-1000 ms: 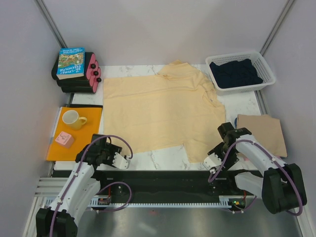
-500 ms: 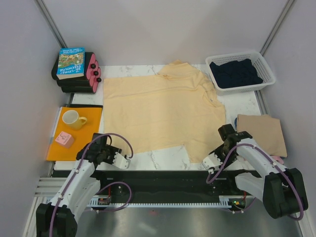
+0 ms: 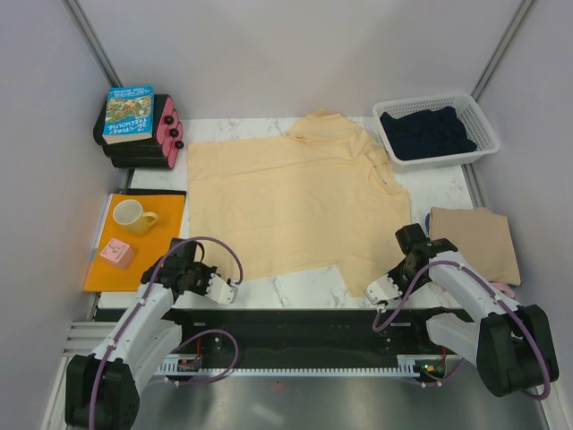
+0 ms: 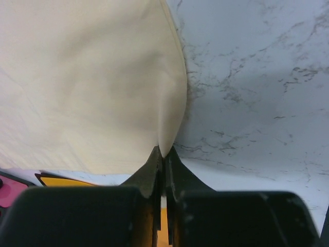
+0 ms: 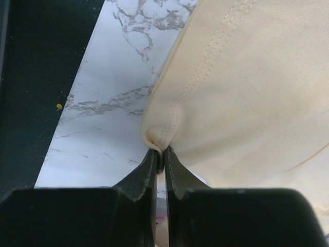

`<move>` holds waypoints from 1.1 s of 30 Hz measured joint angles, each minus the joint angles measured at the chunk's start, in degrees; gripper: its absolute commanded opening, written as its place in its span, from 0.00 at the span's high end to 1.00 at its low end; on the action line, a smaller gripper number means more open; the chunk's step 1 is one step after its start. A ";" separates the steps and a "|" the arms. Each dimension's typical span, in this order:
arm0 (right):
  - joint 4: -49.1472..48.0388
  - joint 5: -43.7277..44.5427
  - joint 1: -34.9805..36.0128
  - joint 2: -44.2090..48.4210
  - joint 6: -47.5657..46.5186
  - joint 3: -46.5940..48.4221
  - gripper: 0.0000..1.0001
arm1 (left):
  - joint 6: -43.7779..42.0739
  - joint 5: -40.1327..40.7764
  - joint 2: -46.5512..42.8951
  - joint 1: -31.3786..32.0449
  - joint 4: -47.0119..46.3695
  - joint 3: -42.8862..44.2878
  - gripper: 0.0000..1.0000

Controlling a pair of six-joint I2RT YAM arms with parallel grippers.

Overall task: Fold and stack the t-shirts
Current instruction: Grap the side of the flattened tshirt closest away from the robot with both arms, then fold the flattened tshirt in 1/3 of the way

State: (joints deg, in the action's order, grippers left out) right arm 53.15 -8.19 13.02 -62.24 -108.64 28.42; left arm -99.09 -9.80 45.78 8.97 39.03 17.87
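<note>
A large pale yellow t-shirt (image 3: 295, 202) lies spread flat across the marble table (image 3: 304, 285). My left gripper (image 3: 229, 288) is shut on its near left corner, and the left wrist view shows the yellow cloth (image 4: 103, 82) pinched to a point between the fingers (image 4: 152, 167). My right gripper (image 3: 377, 289) is shut on the near right corner, where the stitched hem (image 5: 164, 128) bunches between its tips. A folded tan t-shirt (image 3: 473, 242) rests at the right edge. A dark navy t-shirt (image 3: 426, 133) fills the white basket (image 3: 483, 121).
A flat orange sheet (image 3: 134, 246) at the left carries a yellow mug (image 3: 132, 216) and a pink block (image 3: 116, 253). A book (image 3: 130, 114) lies on black and pink cases (image 3: 148, 143) at the back left. A black rail (image 3: 295, 327) runs along the near edge.
Both grippers have closed from open onto the near corners of the pale yellow t-shirt. Both arms stayed almost in place.
</note>
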 measured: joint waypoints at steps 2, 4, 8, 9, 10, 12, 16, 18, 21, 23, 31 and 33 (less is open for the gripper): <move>-0.09 0.02 0.00 -0.13 0.02 0.11 0.89 | 0.00 0.00 0.20 0.07 -0.09 0.04 0.98; -0.20 0.07 0.00 -0.55 0.07 0.33 0.91 | 0.00 0.00 0.44 0.11 -0.15 0.13 0.98; -0.50 0.11 0.00 -1.64 0.42 0.98 0.95 | 0.04 0.02 1.01 0.11 -0.11 0.50 0.98; -0.55 0.13 0.00 -1.90 0.46 1.14 0.99 | 0.07 0.00 1.25 0.11 -0.04 0.63 0.98; -0.59 0.13 0.00 -2.27 0.46 1.44 1.00 | 0.15 0.00 1.51 0.11 0.09 0.87 0.98; -0.90 0.09 0.00 -3.28 0.83 2.32 1.00 | 0.72 -0.22 2.34 0.11 0.74 1.60 0.98; -0.52 -0.96 0.00 -5.88 0.92 5.95 1.00 | 2.69 -1.51 3.87 0.11 5.70 5.33 0.98; 0.63 -1.36 0.00 -6.34 0.94 8.98 1.00 | 3.37 -2.40 3.65 0.11 7.80 7.91 0.98; 3.02 -1.62 0.00 -6.49 0.98 14.21 1.00 | 3.56 -2.84 2.43 0.11 10.38 10.58 0.98; 5.14 -1.60 0.00 -6.88 0.96 17.33 1.00 | 3.56 -2.84 1.53 0.11 12.28 11.45 0.98; 11.61 -1.60 -0.22 -8.13 1.44 26.77 1.00 | 3.63 -2.82 0.22 0.13 18.32 12.31 0.98; 12.33 -1.60 -0.44 -7.89 1.86 27.89 1.00 | 3.96 -2.78 0.17 0.13 18.56 12.61 0.98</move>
State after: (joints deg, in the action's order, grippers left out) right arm 65.47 -9.78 12.58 -70.13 -106.78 56.31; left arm -95.13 -12.58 45.95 9.10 57.58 30.48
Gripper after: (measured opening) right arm 0.087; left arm 0.034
